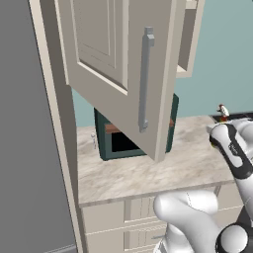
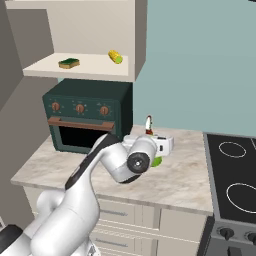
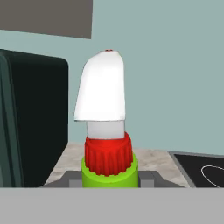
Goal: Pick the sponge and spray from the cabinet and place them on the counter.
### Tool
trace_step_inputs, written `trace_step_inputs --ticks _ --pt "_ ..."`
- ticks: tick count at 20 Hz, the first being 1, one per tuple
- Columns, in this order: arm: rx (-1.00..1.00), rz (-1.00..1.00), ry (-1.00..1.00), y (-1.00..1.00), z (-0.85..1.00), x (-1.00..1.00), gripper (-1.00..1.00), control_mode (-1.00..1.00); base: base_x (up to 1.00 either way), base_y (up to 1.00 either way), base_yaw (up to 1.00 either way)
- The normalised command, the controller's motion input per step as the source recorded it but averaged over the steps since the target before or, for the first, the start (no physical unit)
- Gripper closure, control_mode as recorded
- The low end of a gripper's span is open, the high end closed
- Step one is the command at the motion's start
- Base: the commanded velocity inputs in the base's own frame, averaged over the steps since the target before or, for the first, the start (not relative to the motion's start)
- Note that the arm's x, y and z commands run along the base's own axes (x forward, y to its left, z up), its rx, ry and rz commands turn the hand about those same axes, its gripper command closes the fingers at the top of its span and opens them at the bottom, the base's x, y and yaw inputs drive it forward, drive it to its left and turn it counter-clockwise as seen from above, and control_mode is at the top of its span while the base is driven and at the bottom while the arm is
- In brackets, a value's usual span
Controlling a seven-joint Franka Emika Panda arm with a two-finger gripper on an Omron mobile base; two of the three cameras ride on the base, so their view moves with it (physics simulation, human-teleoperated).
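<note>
Spray bottle [image 3: 108,144] sits clamped upright between the gripper [image 3: 109,181] fingers, its white nozzle and red collar above the yellow-green body, low over the marbled counter [image 2: 185,175] beside the dark green oven [image 2: 87,117]. In the right base view the bottle's tip pokes up behind the hand, just right of the oven. Up in the open cabinet [image 2: 80,67], the sponge [image 2: 69,63] lies flat on the shelf, with a small yellow item [image 2: 115,56] well apart to its right. The cabinet door [image 1: 123,74] hangs swung out.

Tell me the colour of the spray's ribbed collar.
Red; the spray's collar shows best in the hand view.
</note>
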Motion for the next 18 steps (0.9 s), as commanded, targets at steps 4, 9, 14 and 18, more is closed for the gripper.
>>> trace_step_inputs --ticks 4,9,14,18 --pt "0.00 0.00 0.00 -0.32 -0.26 0.27 1.00 -1.00 0.00 0.00 0.00" --pt "0.00 0.00 0.01 -0.21 -0.26 0.26 1.00 -1.00 0.00 0.00 0.00" --pt "0.00 0.00 0.09 -0.10 -0.26 0.29 1.00 -1.00 0.00 0.00 0.00" --pt "0.00 0.00 0.12 -0.13 -0.32 0.30 1.00 -1.00 0.00 0.00 0.00"
